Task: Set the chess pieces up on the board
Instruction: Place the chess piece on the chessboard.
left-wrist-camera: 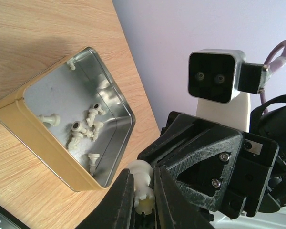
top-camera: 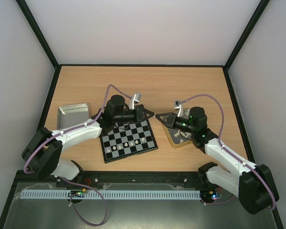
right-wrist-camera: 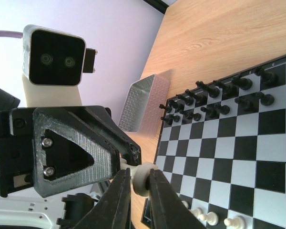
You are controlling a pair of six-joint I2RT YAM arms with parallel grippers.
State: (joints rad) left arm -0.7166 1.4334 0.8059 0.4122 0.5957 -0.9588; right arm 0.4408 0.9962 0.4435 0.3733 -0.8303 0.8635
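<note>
A: Left gripper [left-wrist-camera: 144,204] state?
B: Clamped on a white piece [left-wrist-camera: 141,175], with a finger pressed to each side. The right gripper [right-wrist-camera: 139,192] is likewise pinched on a white piece in its own wrist view. The two are nose to nose, and each wrist view shows the other gripper's tip right against the piece.
A: Same piece?
B: Looks like it, can't confirm. In the right wrist view the fingers cover its middle and only a rounded end shows. Can't tell which type it is.
A: Where?
B: Off the table, just right of the far right corner of the board [right-wrist-camera: 238,148] and left of the gold-rimmed tray [left-wrist-camera: 33,138]. It's lost in the top view, hidden by the black gripper bodies.
A: Board?
B: Black pieces [right-wrist-camera: 214,88] stand in two rows on the far side, and a few white pieces [right-wrist-camera: 209,218] on the near side. The right wrist view cuts part of the board off, so no count.
A: Trays?
B: The gold-rimmed tray holds loose white pieces [left-wrist-camera: 81,129] lying on their sides. In the top view the left arm covers most of it. The silver tray [right-wrist-camera: 143,102] is left of the board, and its inside is hard to make out.
A: Any text?
B: Tiny light marks along the board's border, too small to read.
</note>
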